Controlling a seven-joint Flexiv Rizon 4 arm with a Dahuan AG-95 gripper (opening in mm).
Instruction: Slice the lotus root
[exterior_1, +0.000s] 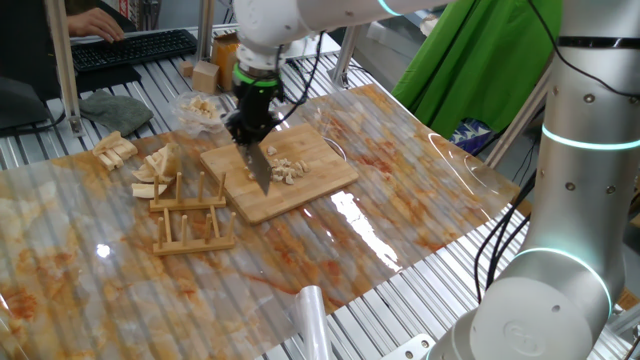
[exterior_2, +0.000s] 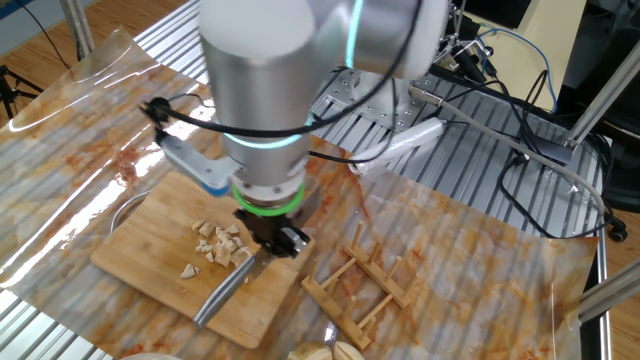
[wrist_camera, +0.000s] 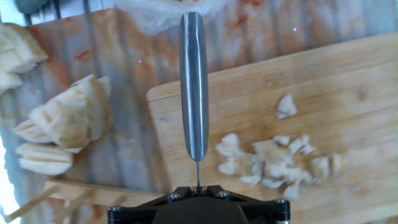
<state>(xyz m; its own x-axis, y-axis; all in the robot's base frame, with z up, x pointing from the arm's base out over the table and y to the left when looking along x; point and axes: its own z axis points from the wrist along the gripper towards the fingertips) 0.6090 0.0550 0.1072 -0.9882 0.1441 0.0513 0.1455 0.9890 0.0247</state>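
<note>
While the gripper (exterior_1: 252, 128) is clamped tight on the knife (exterior_1: 259, 166), blade down left of the lotus root (exterior_1: 287, 169) bits mid-board (exterior_1: 320, 150) in one fixed view, I'd square the blade over a bigger bit before pressing down.

Bare board (exterior_1: 320, 150) is lying open beyond the lotus root bits (exterior_1: 288, 170). A wooden rack (exterior_1: 190, 215) is standing just beside the board, blocking that edge.
</note>
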